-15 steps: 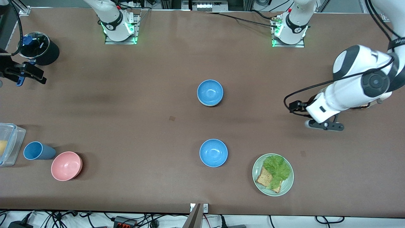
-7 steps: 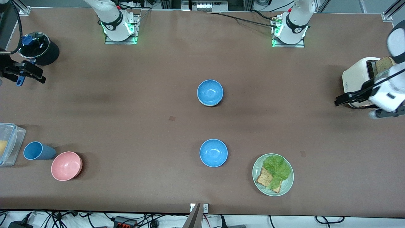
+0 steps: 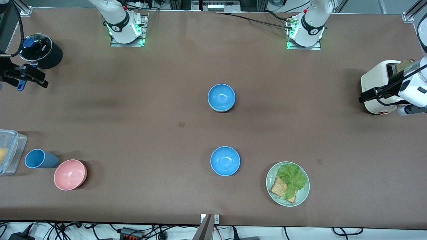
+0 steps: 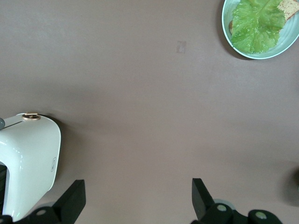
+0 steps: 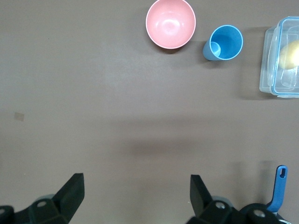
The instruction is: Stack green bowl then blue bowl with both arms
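Left arm has swung out from mid-table toward its own end. Bowls, plate and right arm unchanged.

- Left tool (image 4: 138, 186): fingers spread wide, nothing between them. It hangs over bare tabletop (image 3: 140, 110) just beside the white toaster (image 3: 377, 86), which has a bread slice (image 3: 405, 64) in its slot. Judged parked clear so the middle stays free.
- Right tool (image 5: 135, 184): also wide open and empty, over the tabletop at the right arm's end, near a black pot (image 3: 41, 50). This arm waits.
- Blue bowl (image 3: 221, 97): well apart from both tools, roughly midway between them. A thin paler rim shows under its edge (image 3: 221, 110). I judge this to be the green bowl beneath it, so the stack looks made, though the sliver is too small to be sure.
- Second blue bowl (image 3: 225, 161): alone, nearer the front camera, well clear of both tools. Probably the spare.
- Green plate (image 3: 269, 182) with lettuce and toast sits toward the left tool's end.

View differences:
- Only the front view shows the bowls; neither wrist view catches them.
- Only the wrist views show the finger gaps.
- The right wrist view looks down on the pink bowl (image 5: 170, 23), the blue cup (image 5: 225, 43) and a clear lidded box (image 5: 280, 56).
- The left wrist view shows the toaster's side and the plate's rim, apart from the tool.
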Robot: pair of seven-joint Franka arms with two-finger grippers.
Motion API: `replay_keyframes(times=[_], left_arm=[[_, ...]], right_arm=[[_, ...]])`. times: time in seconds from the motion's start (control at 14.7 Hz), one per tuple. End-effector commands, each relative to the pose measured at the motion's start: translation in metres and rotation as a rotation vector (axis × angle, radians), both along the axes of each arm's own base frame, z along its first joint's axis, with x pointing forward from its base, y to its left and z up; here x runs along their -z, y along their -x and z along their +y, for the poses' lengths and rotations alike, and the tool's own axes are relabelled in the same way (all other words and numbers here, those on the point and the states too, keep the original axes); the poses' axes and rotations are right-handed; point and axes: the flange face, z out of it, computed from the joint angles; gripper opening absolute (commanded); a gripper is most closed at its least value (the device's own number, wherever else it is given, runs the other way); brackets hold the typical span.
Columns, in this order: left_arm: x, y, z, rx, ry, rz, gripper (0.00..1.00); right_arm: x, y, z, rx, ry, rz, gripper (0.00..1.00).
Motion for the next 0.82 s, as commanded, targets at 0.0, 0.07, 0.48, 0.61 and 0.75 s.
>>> replay_keyframes(times=[0.0,0.07,0.48,0.61,0.75], left_arm=[[-0.0064,0.0054,-0.0069,-0.003,0.004,-0.012,1.00],[-0.0077,0.0051,-0.0086,0.000,0.004,-0.014,1.00],[-0.0082,0.0035,-0.0152,0.020,0.005,0.013,1.00],[-0.0080,0.0031,-0.0151,0.022,0.006,0.013,1.00],[-0.0085,0.0026,-0.0150,0.023,0.006,0.013,1.00]], right_arm=[[-0.0025,0.0051,0.0002,-0.020,0.010,0.002,1.00],[-0.0017,0.0053,0.0002,-0.020,0.009,0.005,1.00],[-0.0017,0.0088,-0.0014,-0.017,0.008,0.017,1.00],[-0.0017,0.0088,-0.0014,-0.017,0.008,0.017,1.00],[-0.0017,0.0087,-0.0005,-0.018,0.008,0.017,1.00]])
